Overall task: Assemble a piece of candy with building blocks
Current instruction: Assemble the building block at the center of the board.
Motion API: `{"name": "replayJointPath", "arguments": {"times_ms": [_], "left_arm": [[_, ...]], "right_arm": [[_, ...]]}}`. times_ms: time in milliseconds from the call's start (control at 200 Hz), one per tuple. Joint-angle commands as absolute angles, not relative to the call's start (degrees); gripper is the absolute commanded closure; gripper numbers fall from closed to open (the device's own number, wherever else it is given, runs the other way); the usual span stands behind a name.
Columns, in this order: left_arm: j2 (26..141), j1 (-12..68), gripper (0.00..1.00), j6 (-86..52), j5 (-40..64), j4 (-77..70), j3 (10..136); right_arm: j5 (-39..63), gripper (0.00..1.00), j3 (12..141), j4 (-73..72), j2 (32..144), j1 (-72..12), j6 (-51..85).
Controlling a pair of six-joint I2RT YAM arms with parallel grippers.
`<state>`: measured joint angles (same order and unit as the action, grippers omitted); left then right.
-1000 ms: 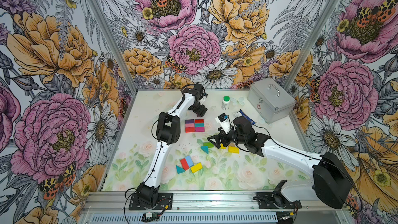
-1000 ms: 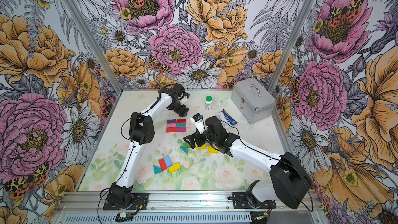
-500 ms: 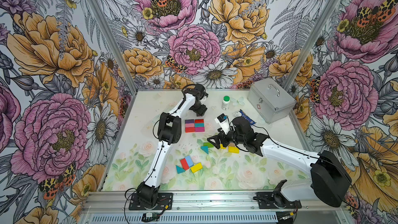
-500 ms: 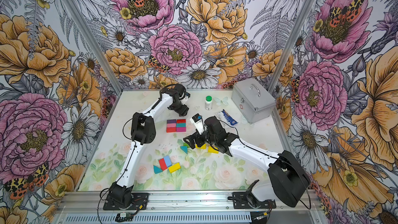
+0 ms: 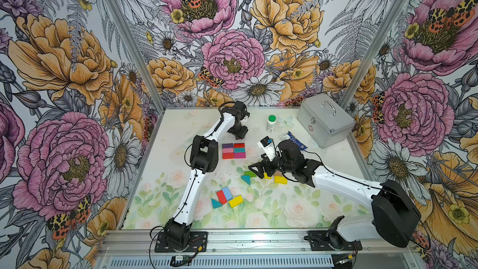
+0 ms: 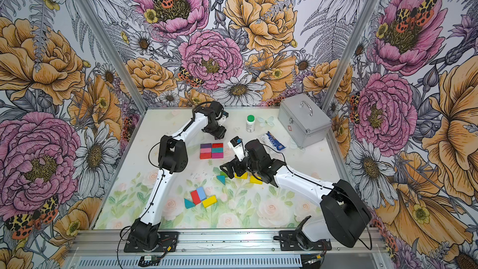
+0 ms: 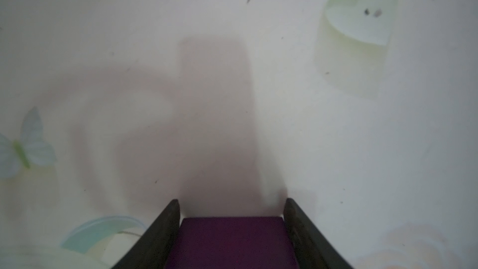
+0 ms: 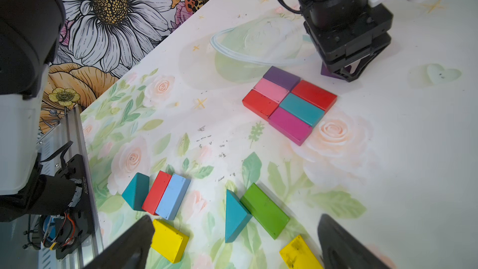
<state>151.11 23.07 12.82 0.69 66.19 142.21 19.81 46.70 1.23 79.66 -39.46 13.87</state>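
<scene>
Six building blocks point(image 5: 233, 150) in purple, pink, red, teal and magenta lie joined as a flat rectangle point(image 8: 289, 104) mid-table. Just behind it my left gripper point(image 5: 239, 134) points down at the table; in the left wrist view its fingers point(image 7: 176, 216) press both sides of a dark purple block point(image 7: 232, 241). That block point(image 8: 326, 72) sits low at the tabletop. My right gripper point(image 8: 234, 218) is open, hovering over a teal triangle point(image 8: 235, 216), a green block point(image 8: 265, 210) and two yellow blocks point(image 8: 169, 240). A teal triangle, a red and a light-blue block point(image 5: 222, 197) lie nearer the front.
A white bottle with a green cap point(image 5: 271, 123) stands at the back, a silver metal case point(image 5: 324, 122) at the back right, and a blue-and-white packet point(image 5: 297, 142) beside the right arm. The left arm's black elbow point(image 5: 203, 153) hangs left of the rectangle.
The left gripper's jaws have drawn in onto the purple block. Both arms stay almost where they were; the right gripper remains open.
</scene>
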Motion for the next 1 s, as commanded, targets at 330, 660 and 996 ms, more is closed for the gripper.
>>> {"name": "replayJointPath", "arguments": {"times_ms": [330, 660, 996], "left_arm": [[149.30, 20.06, 0.44, -3.40, -2.28, 65.65, 141.82], [146.17, 20.08, 0.45, -7.74, -5.00, 65.07, 136.36], [144.94, 21.34, 0.45, -10.97, -4.56, 64.16, 134.46]], "right_arm": [[20.51, 0.01, 47.86, 1.23, 79.23, -39.73, 13.56], [20.54, 0.01, 46.72, 1.05, 77.19, -39.81, 13.33], [20.43, 0.00, 45.34, 1.01, 75.34, -39.74, 12.95]]}}
